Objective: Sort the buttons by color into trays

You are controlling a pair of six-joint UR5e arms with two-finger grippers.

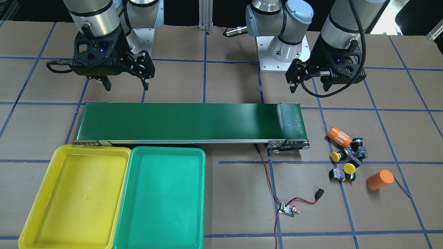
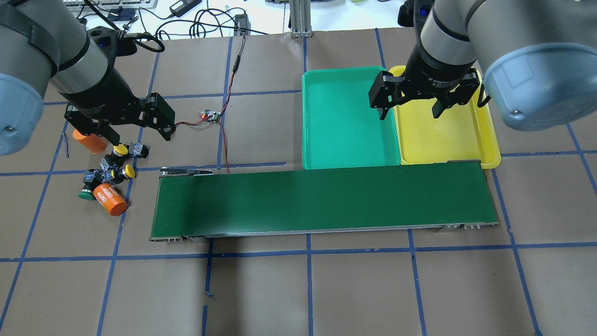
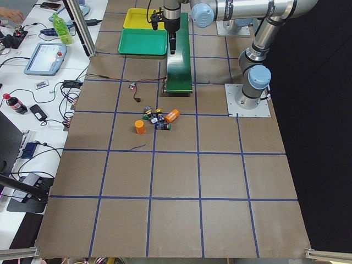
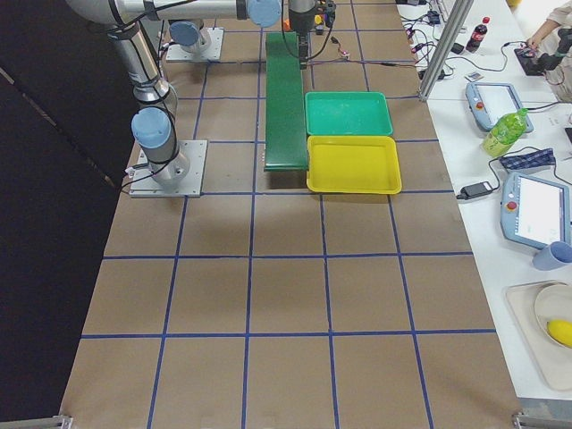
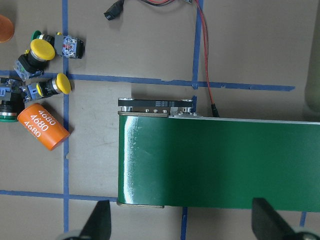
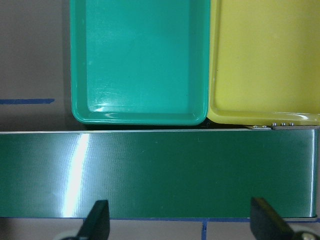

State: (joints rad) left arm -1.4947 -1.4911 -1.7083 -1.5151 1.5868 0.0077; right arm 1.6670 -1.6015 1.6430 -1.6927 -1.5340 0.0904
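Note:
Several buttons lie in a loose cluster on the brown table past the belt's end, two with yellow caps (image 1: 335, 156) (image 1: 350, 168) and two with green caps (image 1: 357, 141) (image 1: 352, 177). In the left wrist view the yellow caps (image 5: 42, 49) (image 5: 62, 83) sit at the upper left. My left gripper (image 2: 140, 138) hangs open above and beside the cluster, holding nothing. The yellow tray (image 1: 74, 197) and the green tray (image 1: 162, 197) lie side by side, both empty. My right gripper (image 2: 409, 115) hovers open over the belt, its jaws wide apart.
A long dark-green conveyor belt (image 2: 322, 200) runs between the cluster and the trays. Two orange cylinders (image 1: 339, 136) (image 1: 379, 180) lie among the buttons. A small circuit board (image 1: 288, 209) with red and black wires sits near the belt's end.

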